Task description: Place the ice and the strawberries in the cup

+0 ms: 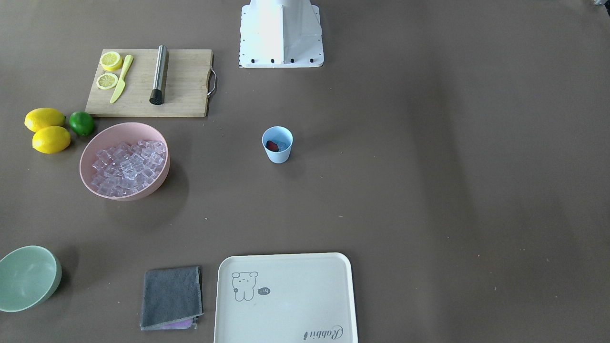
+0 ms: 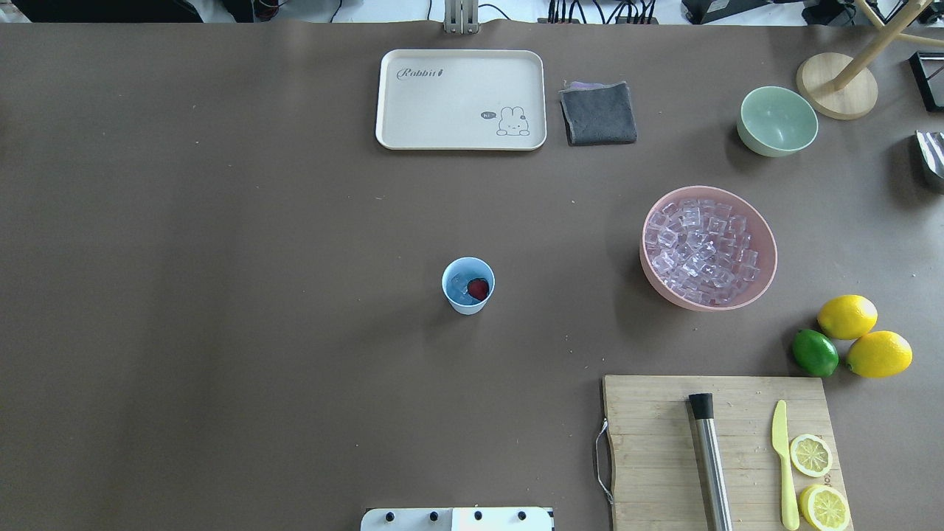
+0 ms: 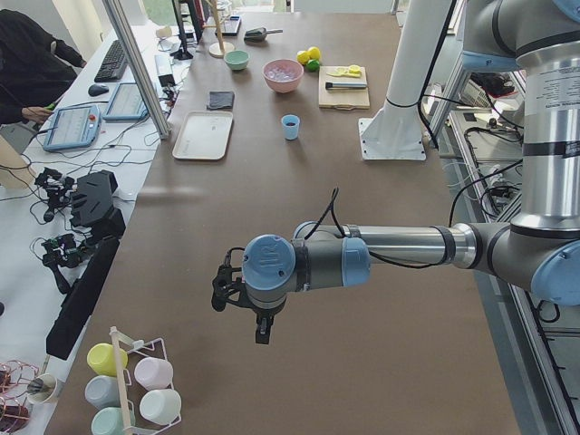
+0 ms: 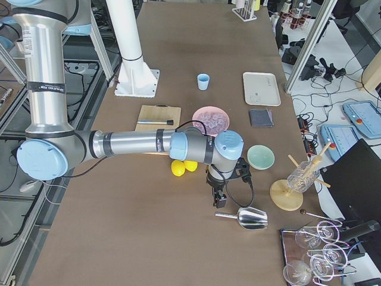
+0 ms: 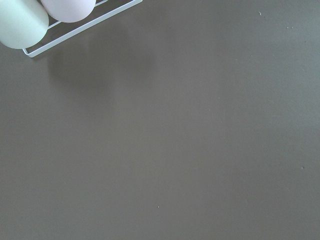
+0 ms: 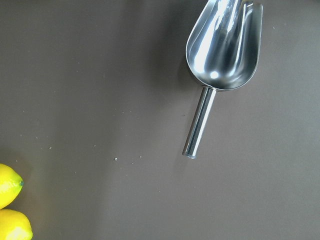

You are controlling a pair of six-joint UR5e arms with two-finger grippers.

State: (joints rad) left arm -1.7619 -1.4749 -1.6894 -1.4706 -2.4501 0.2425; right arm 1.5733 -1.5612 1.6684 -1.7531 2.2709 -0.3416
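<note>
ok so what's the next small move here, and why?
Probably none beyond holding both arms parked. The cup already holds a strawberry and some ice. The scoop lies set down on the table. The right gripper and left gripper hang near opposite ends, far from the cup. More ice looks optional.

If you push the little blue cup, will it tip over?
It might. The cup looks like light plastic and tapers to a narrow base, so a high push could topple it. The strawberry and ice inside probably add only a little steadying weight.
</note>
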